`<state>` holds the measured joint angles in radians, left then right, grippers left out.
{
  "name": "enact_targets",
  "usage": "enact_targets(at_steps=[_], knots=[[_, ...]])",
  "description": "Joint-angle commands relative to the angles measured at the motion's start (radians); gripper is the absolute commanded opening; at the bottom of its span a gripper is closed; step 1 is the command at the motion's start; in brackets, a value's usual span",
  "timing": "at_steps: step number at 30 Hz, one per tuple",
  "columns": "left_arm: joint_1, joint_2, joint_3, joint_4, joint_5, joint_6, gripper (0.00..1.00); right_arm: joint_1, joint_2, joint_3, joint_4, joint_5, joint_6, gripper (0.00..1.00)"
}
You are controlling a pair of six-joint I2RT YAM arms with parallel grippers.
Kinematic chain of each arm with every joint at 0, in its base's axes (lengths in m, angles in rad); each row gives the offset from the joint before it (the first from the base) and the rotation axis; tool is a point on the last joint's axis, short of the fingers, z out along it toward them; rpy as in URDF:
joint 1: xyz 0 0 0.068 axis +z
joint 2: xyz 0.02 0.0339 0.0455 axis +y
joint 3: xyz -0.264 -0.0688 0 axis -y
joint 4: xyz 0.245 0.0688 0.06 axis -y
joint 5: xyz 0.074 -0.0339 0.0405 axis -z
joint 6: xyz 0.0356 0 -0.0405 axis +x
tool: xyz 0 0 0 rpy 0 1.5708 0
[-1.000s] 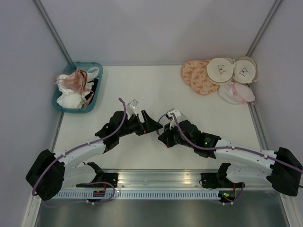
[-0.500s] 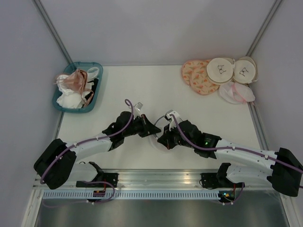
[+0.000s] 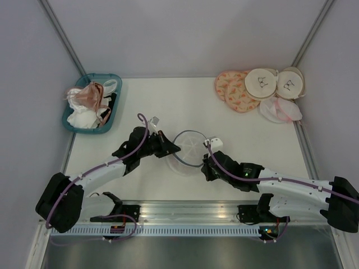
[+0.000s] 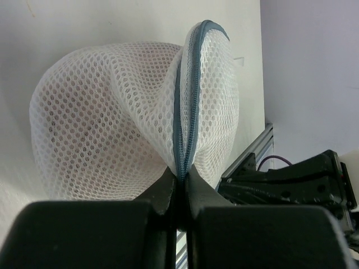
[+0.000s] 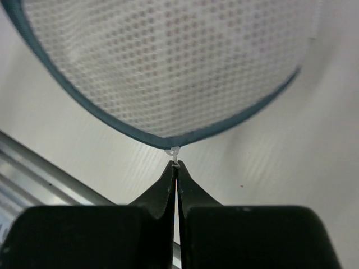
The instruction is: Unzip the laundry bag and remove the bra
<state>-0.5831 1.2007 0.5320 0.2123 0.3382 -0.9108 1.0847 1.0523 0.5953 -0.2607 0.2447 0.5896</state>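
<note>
The laundry bag point(image 3: 188, 147), a white mesh drum with a blue-grey zipped rim, lies at the middle of the table between both arms. My left gripper point(image 3: 176, 149) is shut on the bag's zipped rim point(image 4: 188, 101), pinching the seam between its fingertips point(image 4: 166, 185). My right gripper point(image 3: 206, 161) is shut on the small white zipper pull point(image 5: 174, 152) at the near right edge of the round lid point(image 5: 168, 67). The zip looks closed in the left wrist view. The bra is hidden; only a faint pinkish tint shows through the mesh point(image 4: 95, 129).
A teal basket point(image 3: 112, 79) with peach and white garments stands at the back left. Peach patterned pouches point(image 3: 233, 91), cream pouches point(image 3: 263, 83) and another white mesh bag point(image 3: 279, 110) lie at the back right. A metal rail point(image 3: 185, 212) runs along the near edge.
My left gripper has shut on the bag's rim. The two grippers have drawn apart, and the bag's round lid now shows between them.
</note>
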Motion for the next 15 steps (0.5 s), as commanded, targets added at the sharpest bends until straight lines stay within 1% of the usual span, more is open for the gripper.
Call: enact_targets(at_steps=[1, 3, 4, 7, 8, 11, 15], knots=[[0.029, 0.000, 0.060, -0.001, 0.045, 0.087, 0.02, 0.004, -0.012, 0.029, -0.190, 0.274, 0.097, 0.00], [0.031, 0.017, 0.072, -0.001, 0.088, 0.108, 0.02, 0.004, 0.024, 0.067, -0.238, 0.361, 0.121, 0.00], [0.032, 0.025, 0.074, 0.001, 0.102, 0.115, 0.02, 0.006, 0.041, 0.078, -0.239, 0.436, 0.122, 0.00], [0.034, 0.053, 0.094, 0.013, 0.162, 0.150, 0.02, -0.009, 0.142, 0.118, -0.238, 0.548, 0.121, 0.00], [0.034, 0.063, 0.106, 0.004, 0.179, 0.159, 0.02, -0.029, 0.199, 0.142, -0.238, 0.582, 0.127, 0.00], [0.037, 0.079, 0.126, -0.010, 0.205, 0.187, 0.02, -0.080, 0.297, 0.184, -0.223, 0.677, 0.125, 0.00], [0.040, 0.089, 0.149, -0.025, 0.240, 0.213, 0.02, -0.144, 0.368, 0.222, -0.154, 0.716, 0.092, 0.00]])
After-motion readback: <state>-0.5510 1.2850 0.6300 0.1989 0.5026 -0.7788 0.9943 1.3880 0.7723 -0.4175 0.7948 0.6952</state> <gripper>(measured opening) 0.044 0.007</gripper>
